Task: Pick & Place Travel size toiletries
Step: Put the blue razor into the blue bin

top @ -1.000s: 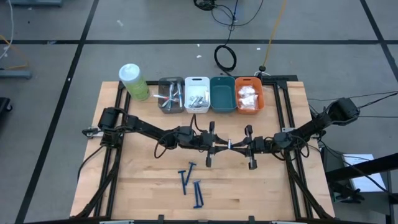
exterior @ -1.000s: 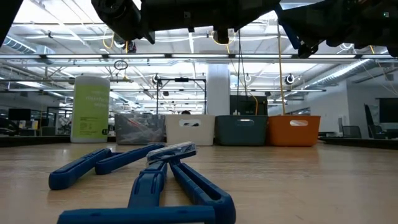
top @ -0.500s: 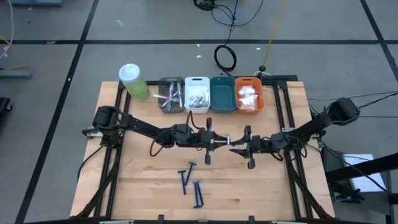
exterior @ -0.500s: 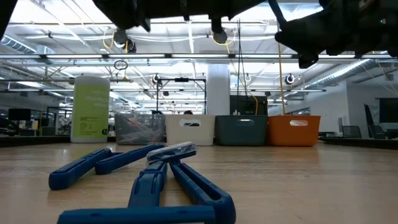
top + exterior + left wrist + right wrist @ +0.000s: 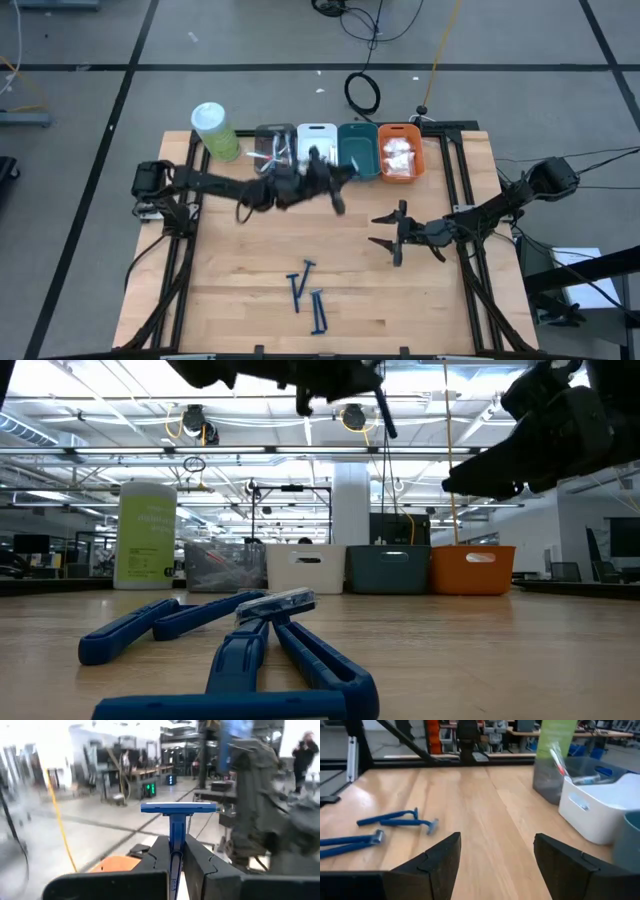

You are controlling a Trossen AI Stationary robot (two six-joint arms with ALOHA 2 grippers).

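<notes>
L gripper (image 5: pixel 335 180) clamps a razor (image 5: pixel 176 827) betw. its jaws, head fwd of the tips, just before the four bins (image 5: pixel 338 150). R gripper (image 5: pixel 390 232) w/ jaws apart; three razors (image 5: pixel 308 292) on table (image 5: pixel 240 290), ahead of them, close together.

Table (image 5: pixel 230 270) looks like pale, smooth wood planks. The blue razors (image 5: pixel 308 295) are glossy plastic, same for the bins (image 5: pixel 358 165). Gripper fingers (image 5: pixel 437 860) look matt black plastic.

Bare wood separates the loose razors (image 5: pixel 307 296) from the bins (image 5: pixel 338 150).
</notes>
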